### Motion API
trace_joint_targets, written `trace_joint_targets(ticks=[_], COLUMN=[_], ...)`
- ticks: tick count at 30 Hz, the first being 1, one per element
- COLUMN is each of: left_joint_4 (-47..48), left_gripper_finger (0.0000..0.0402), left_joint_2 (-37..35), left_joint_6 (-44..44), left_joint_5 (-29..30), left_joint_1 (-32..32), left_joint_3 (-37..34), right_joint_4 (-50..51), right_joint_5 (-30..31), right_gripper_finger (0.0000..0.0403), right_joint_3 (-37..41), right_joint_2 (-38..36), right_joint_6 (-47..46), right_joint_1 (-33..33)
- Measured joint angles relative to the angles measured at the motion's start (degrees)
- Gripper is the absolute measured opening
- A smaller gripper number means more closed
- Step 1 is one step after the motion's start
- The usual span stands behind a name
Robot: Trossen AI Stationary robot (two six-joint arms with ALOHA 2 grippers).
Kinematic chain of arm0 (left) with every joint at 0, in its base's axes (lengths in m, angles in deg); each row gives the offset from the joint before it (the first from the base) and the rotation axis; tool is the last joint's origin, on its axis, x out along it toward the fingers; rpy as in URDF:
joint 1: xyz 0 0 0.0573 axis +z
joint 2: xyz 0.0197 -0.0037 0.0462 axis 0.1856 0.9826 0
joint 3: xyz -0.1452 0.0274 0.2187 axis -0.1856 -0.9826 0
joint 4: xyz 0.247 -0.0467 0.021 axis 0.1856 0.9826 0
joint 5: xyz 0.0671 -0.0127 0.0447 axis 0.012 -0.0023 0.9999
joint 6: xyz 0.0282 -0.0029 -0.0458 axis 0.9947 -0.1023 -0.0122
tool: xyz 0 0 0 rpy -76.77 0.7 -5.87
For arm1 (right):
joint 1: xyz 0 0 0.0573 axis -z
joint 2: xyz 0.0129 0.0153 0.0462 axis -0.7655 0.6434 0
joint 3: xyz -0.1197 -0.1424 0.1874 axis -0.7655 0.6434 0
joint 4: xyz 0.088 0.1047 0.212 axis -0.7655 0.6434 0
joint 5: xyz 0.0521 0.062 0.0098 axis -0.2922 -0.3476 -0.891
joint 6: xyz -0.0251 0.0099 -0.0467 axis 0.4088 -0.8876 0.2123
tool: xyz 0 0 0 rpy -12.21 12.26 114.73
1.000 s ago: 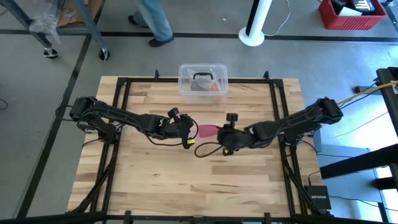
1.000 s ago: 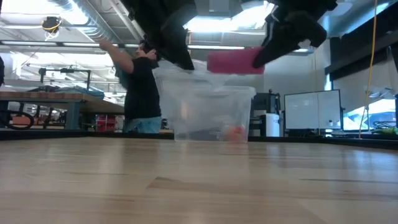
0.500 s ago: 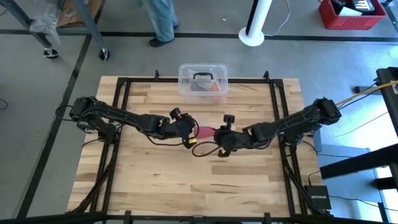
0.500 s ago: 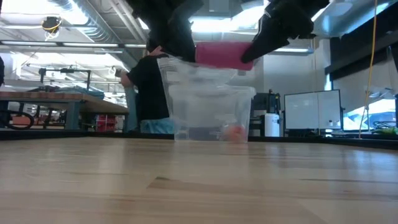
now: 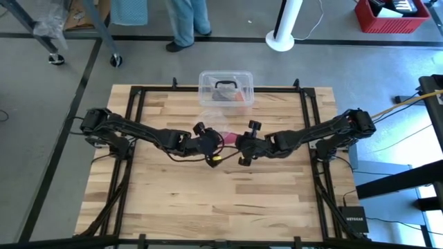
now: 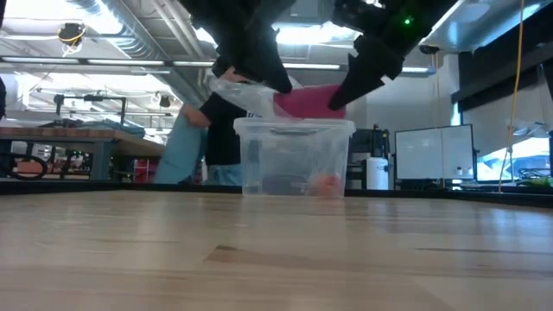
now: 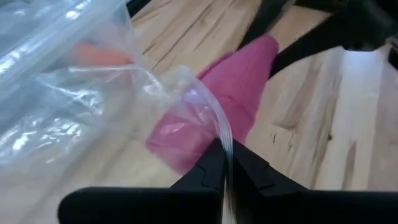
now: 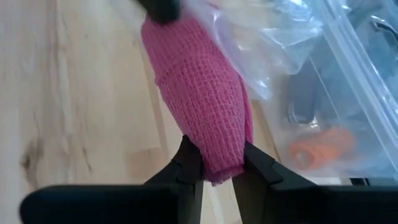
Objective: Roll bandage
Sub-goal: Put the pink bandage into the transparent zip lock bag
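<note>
The bandage (image 8: 200, 93) is a pink roll held above the table's middle, with my right gripper (image 8: 219, 167) shut on one end. Its other end (image 7: 186, 134) shows through the clear plastic of a small bag (image 7: 93, 106), at the bag's mouth. My left gripper (image 7: 225, 165) is shut on the bag's rim. In the high view the two grippers (image 5: 214, 144) (image 5: 237, 142) meet nose to nose with the bandage (image 5: 227, 140) between them. In the low view the bandage (image 6: 308, 99) and the bag (image 6: 238, 89) hang well clear of the wood. My left gripper pinches the bag's rim (image 7: 225, 132) between its two fingers, slanting down from the table's left. The bag hangs slack beyond the fingers, lifted clear of the table. My right gripper pinches the roll's near end (image 8: 217, 163) between its two fingers, which come slanting down from the table's right and lie along the roll. The roll sticks out past the fingertips toward the bag, lifted clear.
A clear plastic box (image 5: 225, 88) with a black handle stands at the table's far edge, just behind the grippers; an orange roll (image 8: 318, 147) lies inside it. A person (image 5: 187, 21) stands on the floor beyond the far edge. Bare wood (image 5: 214, 194) stretches toward the near edge.
My right gripper has carried the roll toward the table's left, up to my left gripper, rolling its wrist a little. The roll's free end now sits at the bag's mouth. The bag has swung up in the low view.
</note>
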Motion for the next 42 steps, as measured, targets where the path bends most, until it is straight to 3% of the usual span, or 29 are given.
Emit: trace_joint_targets(ticks=[8,17,21,25,35,42], left_joint_4=[-8.37,-14.57,-15.74,-15.34,-12.04,-8.93], left_gripper_finger=[0.0005,0.0005,0.0005,0.0005,0.0005,0.0005], left_joint_2=[1.17,2.22,3.09,3.36,2.95,2.96], left_joint_6=[-0.01,-0.31,6.26,7.47,3.1,-0.16], left_joint_5=[-0.46,-2.06,-2.89,-3.62,-4.86,-3.28], left_joint_1=[-0.36,-0.72,-1.24,-1.14,-0.81,0.33], left_joint_3=[-0.02,-0.02,-0.07,-0.07,-0.02,0.0], right_joint_4=[-2.42,-11.28,-11.14,-11.72,-10.08,-4.28], right_joint_5=[1.84,-4.63,-3.68,-6.23,-10.02,-17.09], right_gripper_finger=[0.0066,0.0066,0.0073,0.0101,0.0225,0.0249], right_joint_3=[-0.05,-0.05,-0.02,0.11,0.85,0.56], right_joint_2=[0.53,0.49,0.46,0.5,0.41,0.42], right_joint_6=[-4.4,-5.9,-5.68,-5.38,-4.32,-4.78], right_joint_1=[1.41,1.42,1.4,1.4,1.44,1.24])
